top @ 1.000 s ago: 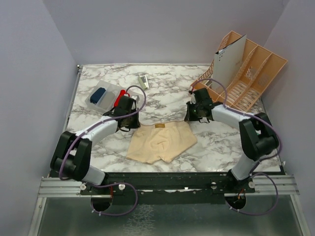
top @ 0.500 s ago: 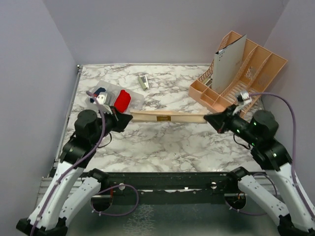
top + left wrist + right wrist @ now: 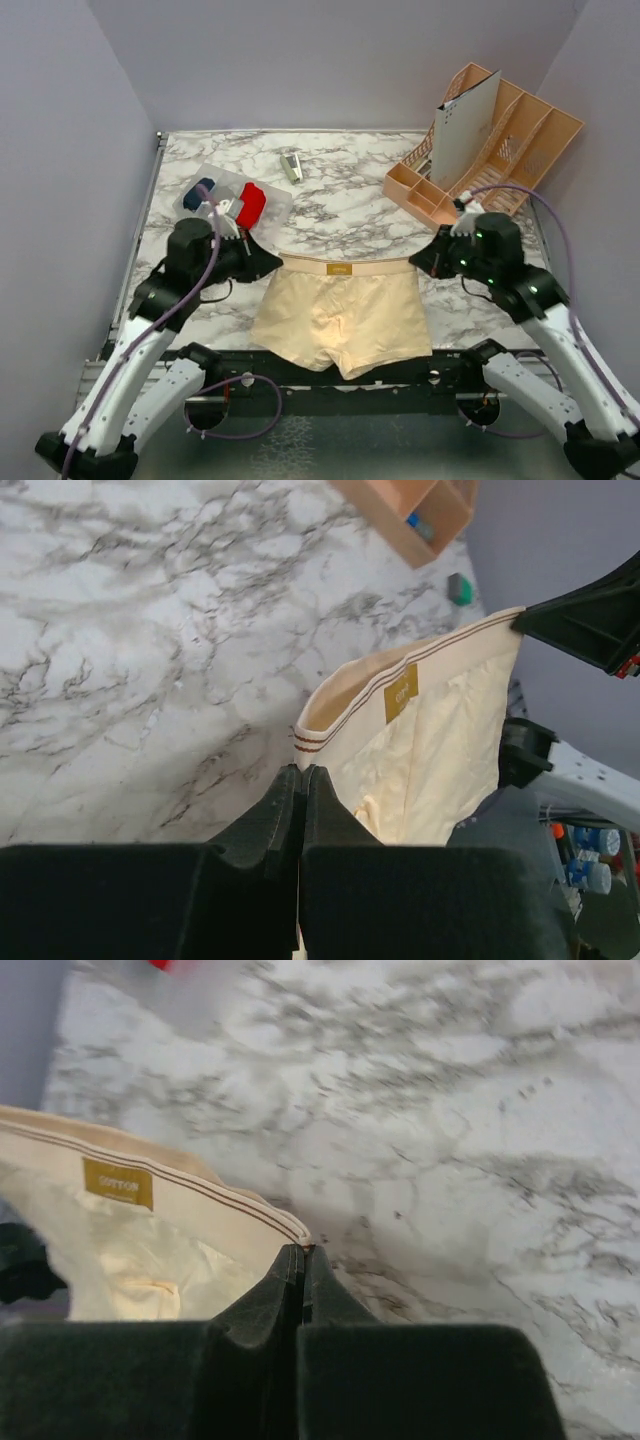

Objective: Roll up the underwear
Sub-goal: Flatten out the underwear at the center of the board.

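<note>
Underwear: one peach-beige pair, waistband ends pinched tight in left gripper and right gripper; one red cloth bundle beyond.

The underwear, taut between left gripper and right gripper, curtains the near tabletop edge; behind it the middle lies open; 3 obstacles ring it: clear tray rear-left, small metal object rear-centre, orange rack rear-right.

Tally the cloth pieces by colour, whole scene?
Peach-beige underwear: 1
Red bundle: 1
Dark blue bundle: 1
Total: 3
</note>
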Controlling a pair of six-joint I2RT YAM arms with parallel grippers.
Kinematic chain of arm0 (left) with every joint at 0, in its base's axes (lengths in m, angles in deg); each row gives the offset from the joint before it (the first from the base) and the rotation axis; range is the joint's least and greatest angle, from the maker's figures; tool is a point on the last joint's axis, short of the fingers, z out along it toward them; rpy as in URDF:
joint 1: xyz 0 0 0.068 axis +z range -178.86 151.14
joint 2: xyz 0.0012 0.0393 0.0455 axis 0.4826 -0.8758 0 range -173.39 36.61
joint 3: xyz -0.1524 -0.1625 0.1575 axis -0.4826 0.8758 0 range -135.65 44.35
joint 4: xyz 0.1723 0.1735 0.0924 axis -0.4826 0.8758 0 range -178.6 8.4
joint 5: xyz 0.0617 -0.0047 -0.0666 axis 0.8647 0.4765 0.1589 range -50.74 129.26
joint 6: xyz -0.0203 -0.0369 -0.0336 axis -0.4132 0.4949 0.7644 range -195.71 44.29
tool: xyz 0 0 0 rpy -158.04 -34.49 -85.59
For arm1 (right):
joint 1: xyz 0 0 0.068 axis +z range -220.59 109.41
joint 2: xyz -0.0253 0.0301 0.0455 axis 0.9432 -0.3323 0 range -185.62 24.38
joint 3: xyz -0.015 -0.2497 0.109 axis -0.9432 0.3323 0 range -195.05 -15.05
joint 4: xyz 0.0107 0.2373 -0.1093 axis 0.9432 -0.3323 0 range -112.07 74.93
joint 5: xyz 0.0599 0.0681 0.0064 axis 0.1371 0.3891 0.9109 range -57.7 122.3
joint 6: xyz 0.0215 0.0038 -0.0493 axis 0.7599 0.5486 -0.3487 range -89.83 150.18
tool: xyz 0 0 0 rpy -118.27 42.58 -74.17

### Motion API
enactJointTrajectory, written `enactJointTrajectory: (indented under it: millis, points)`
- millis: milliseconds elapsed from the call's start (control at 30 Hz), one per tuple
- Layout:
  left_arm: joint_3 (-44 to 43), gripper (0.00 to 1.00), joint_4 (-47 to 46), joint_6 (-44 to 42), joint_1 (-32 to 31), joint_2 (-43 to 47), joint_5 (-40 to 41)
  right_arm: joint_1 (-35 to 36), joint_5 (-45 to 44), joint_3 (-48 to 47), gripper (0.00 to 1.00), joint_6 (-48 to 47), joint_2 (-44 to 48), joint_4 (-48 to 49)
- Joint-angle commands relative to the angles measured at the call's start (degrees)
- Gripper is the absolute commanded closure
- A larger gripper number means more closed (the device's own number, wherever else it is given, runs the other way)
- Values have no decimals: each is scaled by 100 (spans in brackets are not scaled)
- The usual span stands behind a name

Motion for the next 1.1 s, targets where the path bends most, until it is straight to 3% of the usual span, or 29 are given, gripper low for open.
enactJointTrajectory:
  millis: [0,100,233,367,567,633,667,700,767,867,1067]
  points:
    - [801,100,-1189,-45,-4,-1379,215,-5,-1447,758,100,114,-1498,952]
    - [1289,100,-2545,19,-11,-2375,685,-6,-2032,967,99,104,-2678,1940]
    - [1312,100,-3589,-72,-2,-3947,1114,-14,-2618,430,99,-146,-4241,2539]
    - [728,100,-3812,-330,11,-5323,1201,-23,-2804,-253,100,-416,-5343,2630]
    - [-68,100,-3710,-720,25,-5892,1518,-23,-2837,-815,97,-704,-5957,2676]
    - [-436,74,-3288,-900,26,-6158,1621,-23,-2822,-973,90,-809,-6087,2541]
    - [-594,63,-3194,-978,26,-6264,1594,-23,-2802,-1033,79,-862,-6109,2485]
    - [-639,58,-3163,-1024,26,-6299,1537,-23,-2784,-1076,69,-906,-6102,2424]
    - [-563,49,-3189,-992,18,-6167,1518,-23,-2724,-1057,53,-963,-5913,2339]
    - [-364,40,-3245,-969,17,-5732,1438,-23,-2641,-832,36,-948,-5277,2245]
    - [90,28,-3335,-987,-62,-4795,797,-32,-2699,216,30,-72,-4069,1808]
